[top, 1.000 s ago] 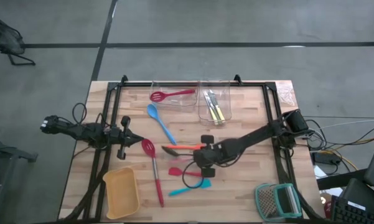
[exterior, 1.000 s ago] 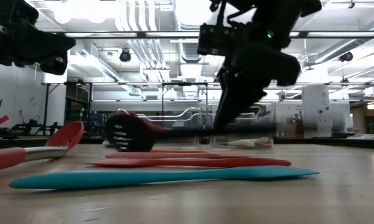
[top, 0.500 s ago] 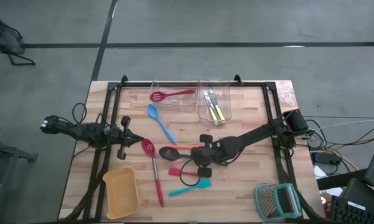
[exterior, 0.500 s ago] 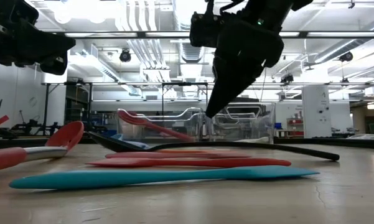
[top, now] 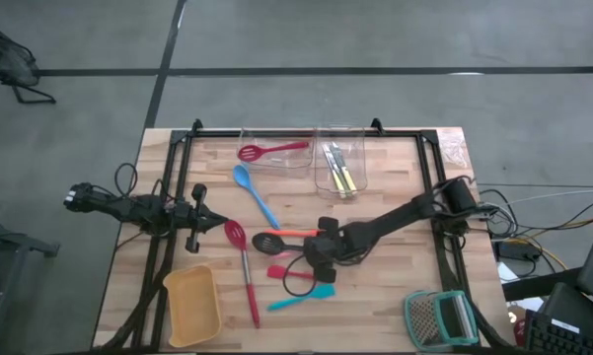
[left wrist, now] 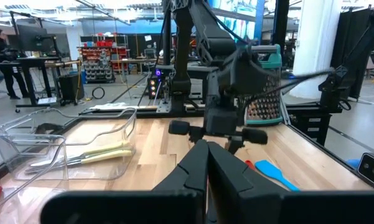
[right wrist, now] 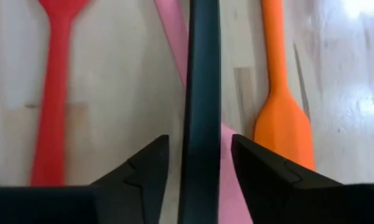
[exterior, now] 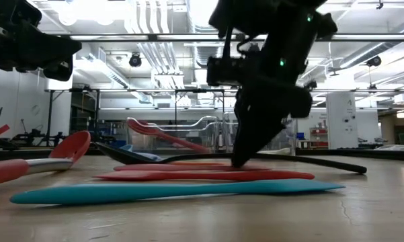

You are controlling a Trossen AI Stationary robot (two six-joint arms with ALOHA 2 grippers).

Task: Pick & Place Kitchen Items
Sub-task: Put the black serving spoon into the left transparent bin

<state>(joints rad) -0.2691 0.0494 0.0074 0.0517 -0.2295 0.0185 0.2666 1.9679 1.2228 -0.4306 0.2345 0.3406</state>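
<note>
Waiting shut at the table's left edge, the left gripper (top: 195, 219) idles while the right gripper (top: 321, 248) straddles the black spoon (top: 268, 241) mid-table with open jaws, so closing on its handle looks next.

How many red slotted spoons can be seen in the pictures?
2. One red slotted spoon lies in the clear tub at the table's far edge. The other lies on the table beside the yellow tray. None seems hidden.
</note>
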